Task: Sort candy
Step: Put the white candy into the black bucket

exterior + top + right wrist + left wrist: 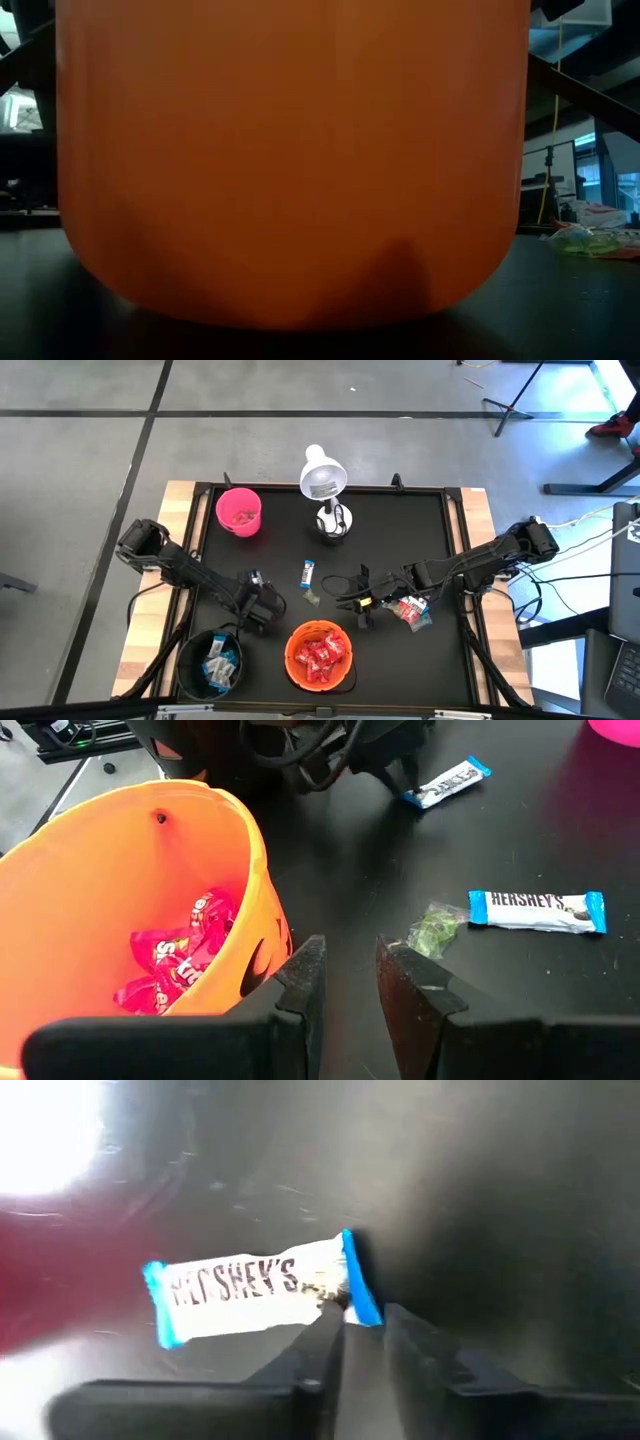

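Between the left hand (pixel 360 1335) fingertips, a blue-and-white candy (pixel 262 1287) printed "HERSHEY'S" is pinched at its end. Right hand (pixel 348 985), slightly parted and empty, sits at about 1 o'clock of the orange bowl (pixel 90 860); a second "HERSHEY'S" bar (pixel 537 911) lies on the surface (pixel 480 840).

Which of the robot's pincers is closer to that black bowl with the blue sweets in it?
The left pincer is closer, just beyond the black bowl. The right pincer is farther off, past the orange bowl.
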Available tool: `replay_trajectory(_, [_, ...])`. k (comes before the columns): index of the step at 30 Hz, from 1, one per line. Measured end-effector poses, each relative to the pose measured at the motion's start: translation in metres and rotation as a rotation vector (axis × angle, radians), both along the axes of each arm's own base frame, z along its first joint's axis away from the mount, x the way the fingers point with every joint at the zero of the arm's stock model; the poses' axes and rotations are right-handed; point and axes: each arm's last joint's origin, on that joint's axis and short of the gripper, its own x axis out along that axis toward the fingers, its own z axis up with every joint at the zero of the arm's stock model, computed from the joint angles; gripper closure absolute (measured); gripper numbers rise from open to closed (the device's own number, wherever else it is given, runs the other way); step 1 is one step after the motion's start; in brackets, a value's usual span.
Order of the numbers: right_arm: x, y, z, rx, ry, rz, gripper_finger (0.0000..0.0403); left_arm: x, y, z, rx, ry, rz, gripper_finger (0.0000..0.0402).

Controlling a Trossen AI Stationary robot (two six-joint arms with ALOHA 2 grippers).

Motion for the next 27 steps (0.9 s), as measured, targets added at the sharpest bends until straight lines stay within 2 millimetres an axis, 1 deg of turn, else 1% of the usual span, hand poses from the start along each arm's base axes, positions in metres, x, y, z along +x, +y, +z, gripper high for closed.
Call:
replay_trajectory(3, [0.0,0.0,0.0,0.0,0.0,0.0,0.0316,0.0,0.001,0.0,0.024,-0.008,0.013,0.0386])
replay_trajectory(5, [0.0,0.0,0.0,0.0,0.0,0.0,0.0316,0.0,0.001,0.001,0.03,-0.007,0.014,0.0394])
replay_trajectory(7, [0.0,0.0,0.0,0.0,0.0,0.0,0.0316,0.001,0.001,0.009,0.035,0.007,0.001,0.0399])
replay_trajectory(9, [0.0,0.0,0.0,0.0,0.0,0.0,0.0316,0.002,0.001,0.027,0.06,-0.014,-0.001,0.0401])
replay_trajectory(13, [0.0,0.0,0.001,-0.001,-0.007,-0.004,0.0316,-0.001,0.003,0.075,0.126,-0.085,-0.006,0.0401])
replay_trajectory(17, [0.0,0.0,0.001,0.0,-0.01,-0.004,0.0316,-0.01,0.005,0.119,0.142,-0.237,-0.006,0.0401])
replay_trajectory(19, [0.0,0.0,0.001,0.003,-0.009,-0.006,0.0316,-0.015,0.006,0.133,0.111,-0.321,-0.001,0.0401])
replay_trajectory(22, [0.0,0.0,0.001,0.004,-0.009,-0.007,0.0316,-0.017,0.007,0.14,0.053,-0.405,0.018,0.0401])
replay_trajectory(25, [0.0,0.0,0.001,0.007,-0.008,-0.009,0.0316,-0.014,0.005,0.132,0.025,-0.424,0.009,0.0395])
replay_trajectory(27, [0.0,0.0,0.001,0.02,-0.005,-0.017,0.0316,-0.012,0.003,0.121,-0.003,-0.404,-0.001,0.0379])
